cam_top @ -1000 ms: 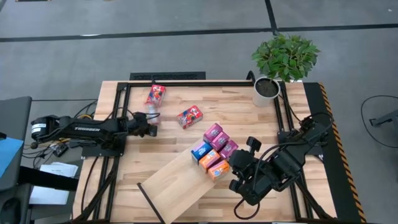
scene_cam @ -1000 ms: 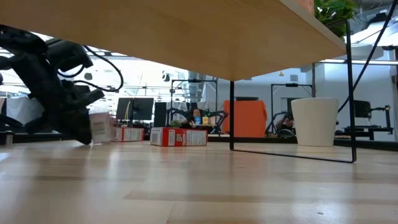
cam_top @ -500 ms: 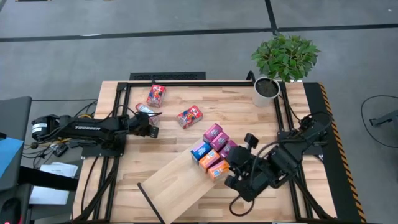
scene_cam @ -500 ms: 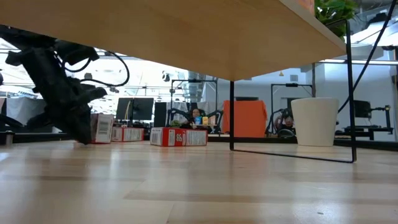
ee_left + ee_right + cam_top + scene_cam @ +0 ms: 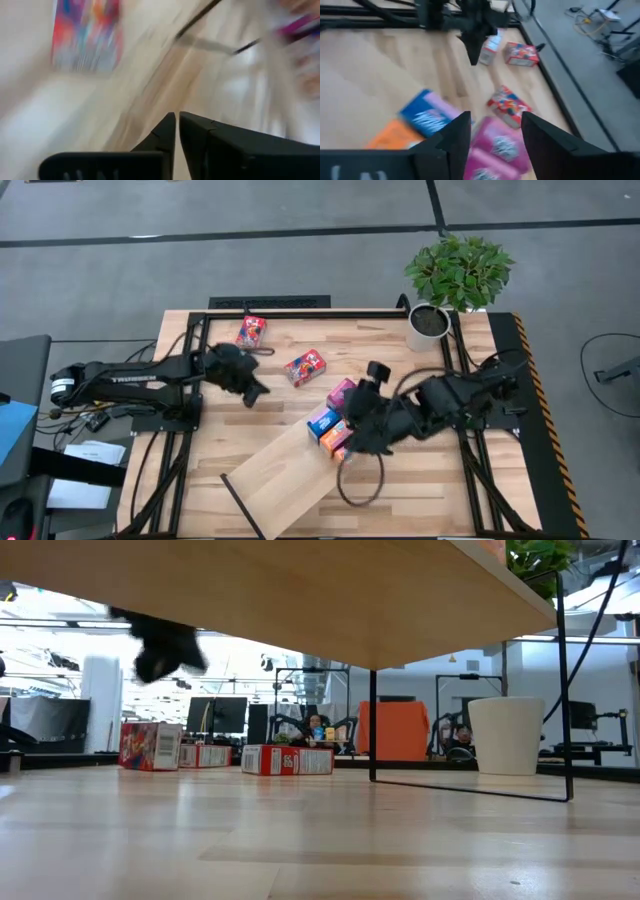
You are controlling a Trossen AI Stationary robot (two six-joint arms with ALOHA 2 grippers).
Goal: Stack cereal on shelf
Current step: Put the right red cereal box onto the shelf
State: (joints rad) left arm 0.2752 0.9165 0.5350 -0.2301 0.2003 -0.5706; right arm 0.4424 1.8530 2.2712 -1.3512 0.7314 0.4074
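Observation:
The shelf (image 5: 280, 475) is a pale board lying slantwise at the table's near middle. On its far end sit cereal boxes: magenta (image 5: 343, 392), blue (image 5: 322, 421) and orange (image 5: 337, 440). My right gripper (image 5: 492, 135) hovers open just above them, over a magenta box (image 5: 502, 145). Three more boxes rest on the tabletop: a red one (image 5: 250, 332) at the far left, another red one (image 5: 305, 367), and a small one (image 5: 150, 745) standing upright. My left gripper (image 5: 252, 392) is shut, holds nothing, and is raised above that upright box (image 5: 490, 47).
A white pot with a green plant (image 5: 428, 325) stands at the table's far right corner. Black frame rails (image 5: 300, 313) run along the table's edges. The shelf's thin black leg (image 5: 372, 725) stands on the tabletop. Bare wood (image 5: 210, 450) lies left of the shelf.
My left gripper has risen from table level beside the small upright box and rolled, staying shut; the box has turned and shifted slightly. My right gripper has moved toward the table's left and far side, from beside the shelf to over the boxes on it.

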